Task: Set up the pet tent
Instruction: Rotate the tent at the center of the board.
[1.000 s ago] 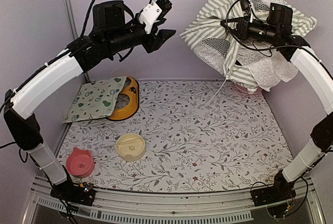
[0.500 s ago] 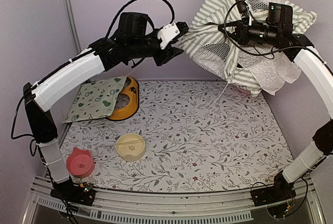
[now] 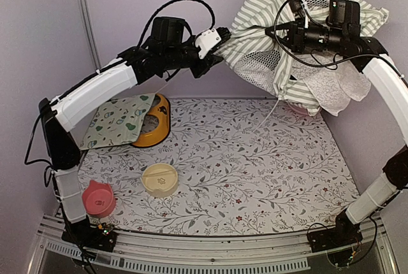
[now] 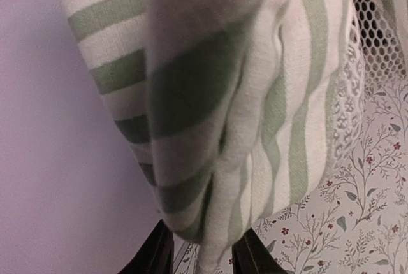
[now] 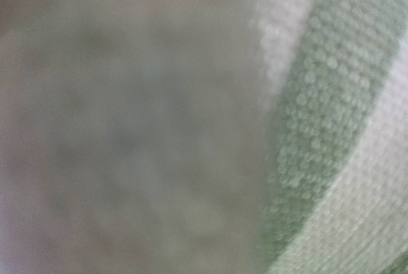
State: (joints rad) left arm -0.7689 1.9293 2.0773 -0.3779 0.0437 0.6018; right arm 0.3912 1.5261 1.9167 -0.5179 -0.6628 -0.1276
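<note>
The pet tent (image 3: 268, 38), a bundle of grey-green and white striped fabric with white mesh and lace, hangs in the air at the back right. My right gripper (image 3: 288, 32) is buried in its top and holds it up, shut; the right wrist view shows only blurred tent fabric (image 5: 319, 127). A thin white cord (image 3: 271, 111) dangles from it to the table. My left gripper (image 3: 220, 43) is at the tent's left corner. In the left wrist view a striped fold (image 4: 255, 95) lies between the two fingers of the left gripper (image 4: 201, 252), which are still apart.
A floral table cover (image 3: 255, 172) lies under the arms. On its left are a cream printed cloth mat (image 3: 118, 121) over an orange round item (image 3: 159, 124), a cream bowl (image 3: 159, 179) and a pink bowl (image 3: 99, 199). A purple wall stands close behind the tent.
My left arm has swung right up to the tent's left corner, and its jaws have narrowed around the striped fold. The tent bundle has barely moved.
</note>
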